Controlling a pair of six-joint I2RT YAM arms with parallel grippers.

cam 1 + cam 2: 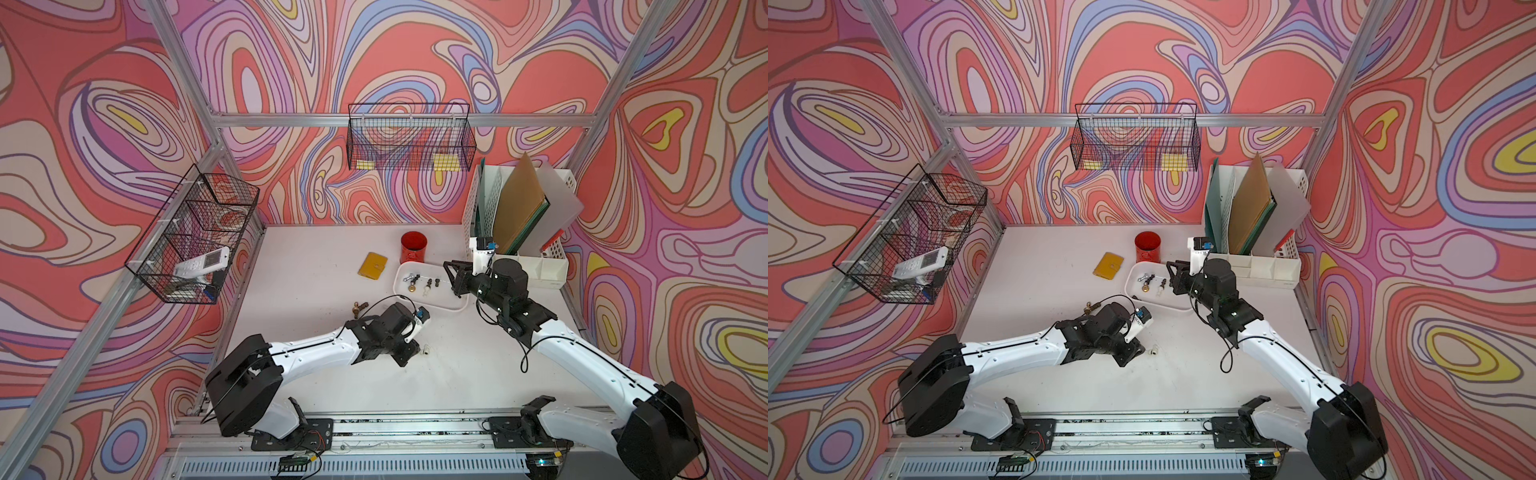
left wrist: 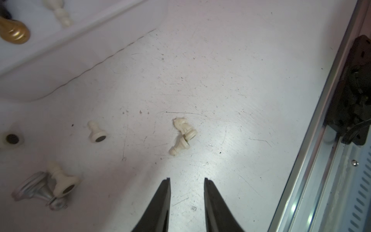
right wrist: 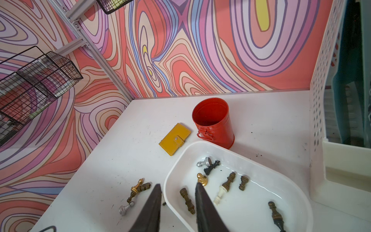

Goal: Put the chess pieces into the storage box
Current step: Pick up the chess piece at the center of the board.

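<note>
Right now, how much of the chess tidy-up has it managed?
Partly done. Several chess pieces already lie in the storage box. Nothing is in hand: the left claw and right claw are both open and empty. Left on the table: several white pieces in front of the left claw, plus gold and silver ones beside the box.

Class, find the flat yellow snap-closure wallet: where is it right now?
In both top views the flat yellow wallet lies on the white table, just left of the red metal cup and the shallow white storage box, touching neither.
</note>
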